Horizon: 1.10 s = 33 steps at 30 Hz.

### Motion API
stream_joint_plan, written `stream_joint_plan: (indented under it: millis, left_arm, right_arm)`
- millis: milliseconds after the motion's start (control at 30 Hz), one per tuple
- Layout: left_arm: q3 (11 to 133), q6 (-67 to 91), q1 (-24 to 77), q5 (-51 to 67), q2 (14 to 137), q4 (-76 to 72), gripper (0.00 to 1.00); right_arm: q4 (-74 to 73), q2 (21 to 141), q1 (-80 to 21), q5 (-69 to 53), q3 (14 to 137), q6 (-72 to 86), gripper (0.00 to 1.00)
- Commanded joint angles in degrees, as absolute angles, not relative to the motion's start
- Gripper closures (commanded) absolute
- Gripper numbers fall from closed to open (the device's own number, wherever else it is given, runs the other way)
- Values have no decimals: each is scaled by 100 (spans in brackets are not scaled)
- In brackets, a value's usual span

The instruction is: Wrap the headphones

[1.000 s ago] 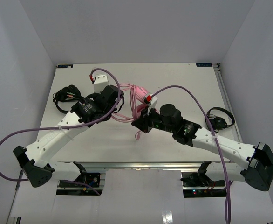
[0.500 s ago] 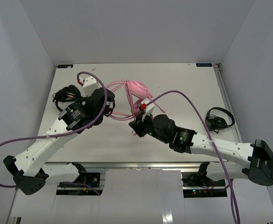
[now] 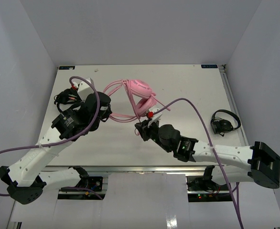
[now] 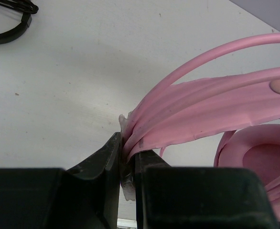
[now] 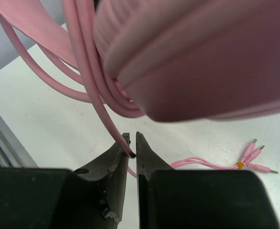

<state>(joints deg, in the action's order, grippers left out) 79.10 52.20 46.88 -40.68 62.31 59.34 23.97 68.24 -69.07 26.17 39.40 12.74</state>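
The pink headphones hang over the table's middle back, with cable loops trailing left. My left gripper is shut on the flat pink headband, which runs out between its jaws; an ear cup shows at the right. My right gripper sits just below the ear cups. Its jaws stand a sliver apart with the thin pink cable running down between them. The ear cup looms right above, cable wound at its base. The cable's plugs lie on the table.
One small black headset lies at the left beside my left arm, seen also in the left wrist view. Another black headset lies at the right. Purple arm cables arc over the table; its near rail runs along the front.
My left arm has risen a little, drawing the headband up. My right gripper has stayed nearly in place, its jaws easing slightly apart.
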Motion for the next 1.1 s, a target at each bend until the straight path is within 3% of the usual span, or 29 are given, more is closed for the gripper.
stream_joint_plan:
  millis: [0, 433, 833, 1067]
  left_arm:
    - [7879, 5679, 4654, -3919, 5864, 5245, 100]
    - [7564, 5816, 4655, -3683, 5517, 5088, 100]
    - [7682, 5869, 4652, -3356, 5252, 5106, 100]
    - [7756, 5871, 4654, -3007, 5085, 5058, 100]
  right_arm:
    - [3664, 7006, -6947, 2774, 3654, 996, 82]
    - [6546, 7933, -6987, 2001, 2776, 107, 70]
    - [8034, 8950, -6924, 2265, 2590, -447, 63]
    - [8708, 9307, -6497, 1716, 2466, -523, 63]
